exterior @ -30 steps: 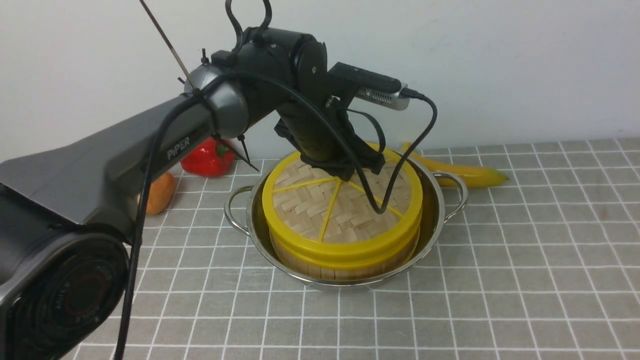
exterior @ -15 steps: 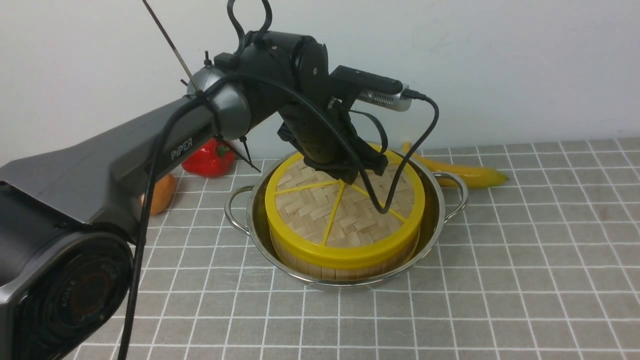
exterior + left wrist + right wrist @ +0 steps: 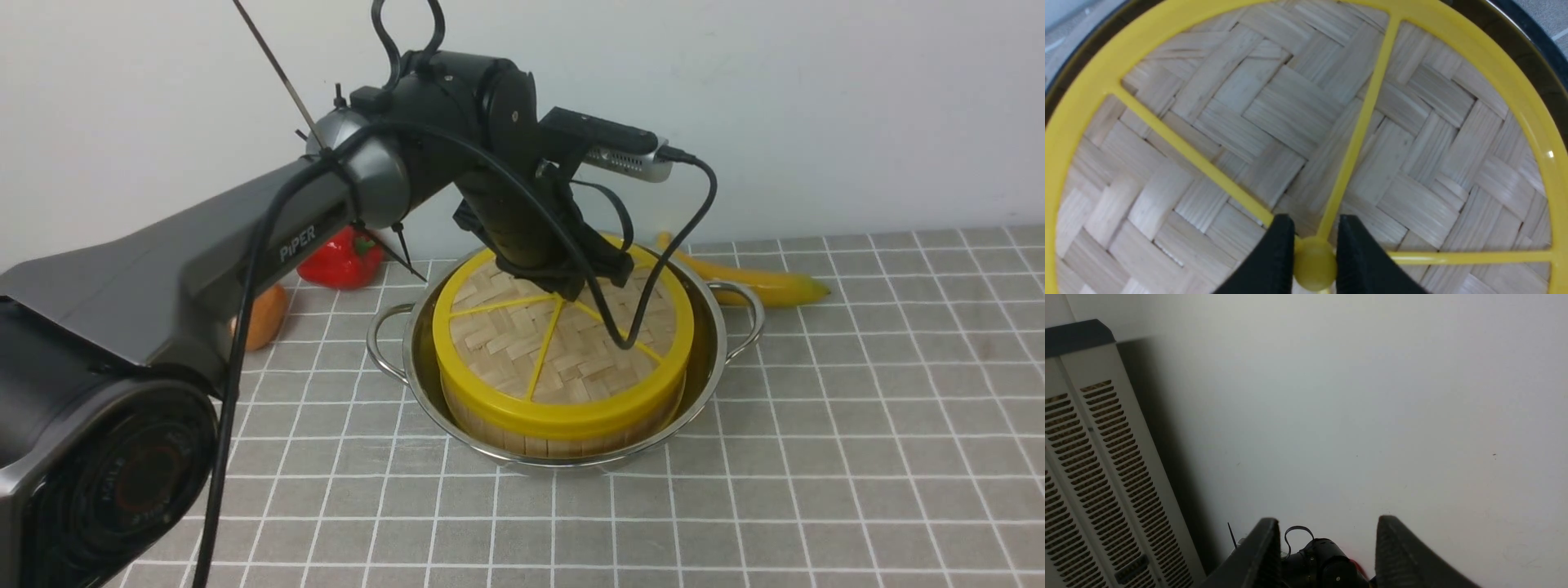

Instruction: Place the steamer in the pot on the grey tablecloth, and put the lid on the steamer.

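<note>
The shiny pot (image 3: 718,343) stands on the grey tablecloth (image 3: 816,457). The steamer (image 3: 563,437) sits inside it; only its pale wooden wall shows under the lid. The woven lid (image 3: 563,351) lies flat on the steamer and fills the left wrist view (image 3: 1274,122). My left gripper (image 3: 571,286) points down at the lid's centre, and in its wrist view the gripper (image 3: 1314,220) is shut on the yellow hub knob (image 3: 1314,263). My right gripper (image 3: 1327,519) is open and empty, facing a white wall, and is out of the front view.
A red pepper (image 3: 343,257) and an orange fruit (image 3: 261,314) lie behind the pot at left, partly behind my left arm. A banana (image 3: 759,282) lies behind the pot at right. A white vented panel (image 3: 1086,457) shows in the right wrist view.
A second ago the lid sat slightly off to the left; my left gripper has shifted it a little right and it now rests squarely on the steamer. Nothing has moved in the last half second.
</note>
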`<state>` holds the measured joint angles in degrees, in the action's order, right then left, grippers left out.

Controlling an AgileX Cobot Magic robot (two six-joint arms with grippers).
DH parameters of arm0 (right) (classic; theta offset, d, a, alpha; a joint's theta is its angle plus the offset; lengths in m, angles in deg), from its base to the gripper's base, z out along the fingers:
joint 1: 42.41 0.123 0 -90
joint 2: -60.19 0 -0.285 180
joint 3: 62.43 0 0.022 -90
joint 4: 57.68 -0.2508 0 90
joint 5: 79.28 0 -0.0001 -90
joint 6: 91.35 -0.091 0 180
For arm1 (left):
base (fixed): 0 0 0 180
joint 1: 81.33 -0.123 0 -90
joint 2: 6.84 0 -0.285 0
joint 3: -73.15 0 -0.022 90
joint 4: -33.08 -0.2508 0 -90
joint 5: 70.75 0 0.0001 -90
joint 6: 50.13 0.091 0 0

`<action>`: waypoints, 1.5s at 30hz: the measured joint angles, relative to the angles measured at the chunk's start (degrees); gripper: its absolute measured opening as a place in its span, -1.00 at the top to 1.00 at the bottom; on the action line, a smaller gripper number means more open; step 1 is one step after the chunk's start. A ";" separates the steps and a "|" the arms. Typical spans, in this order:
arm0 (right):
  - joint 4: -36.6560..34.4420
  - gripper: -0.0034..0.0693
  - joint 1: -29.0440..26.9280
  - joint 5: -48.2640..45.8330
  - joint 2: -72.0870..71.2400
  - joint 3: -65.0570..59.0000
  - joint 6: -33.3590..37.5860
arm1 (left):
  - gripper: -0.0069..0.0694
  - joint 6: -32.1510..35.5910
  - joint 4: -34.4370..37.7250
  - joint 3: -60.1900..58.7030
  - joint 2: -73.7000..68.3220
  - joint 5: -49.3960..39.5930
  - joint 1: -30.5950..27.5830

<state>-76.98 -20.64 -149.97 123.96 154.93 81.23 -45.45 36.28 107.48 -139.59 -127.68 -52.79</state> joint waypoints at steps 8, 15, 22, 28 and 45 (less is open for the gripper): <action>0.00 -0.01 0.00 0.00 0.00 0.00 0.06 | -0.42 0.00 -3.91 0.00 0.92 -0.45 0.00; 1.99 -0.01 0.00 0.00 0.00 0.00 1.38 | -0.72 -0.07 -12.48 0.00 11.41 -4.57 0.00; 9.27 -0.01 0.00 0.06 -0.43 -3.97 4.51 | -0.02 -0.59 -19.96 0.02 25.69 -10.16 0.00; 16.71 0.17 0.00 0.24 -3.27 -16.28 5.97 | 0.85 -2.12 -20.98 0.06 39.82 -12.42 0.00; 26.63 0.73 0.00 20.54 -34.55 -70.73 1.99 | 0.88 -5.03 -18.25 -45.25 80.85 0.93 0.00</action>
<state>-50.36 -20.64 -129.43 89.41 84.20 83.22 -50.48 18.03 62.23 -58.74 -126.74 -52.79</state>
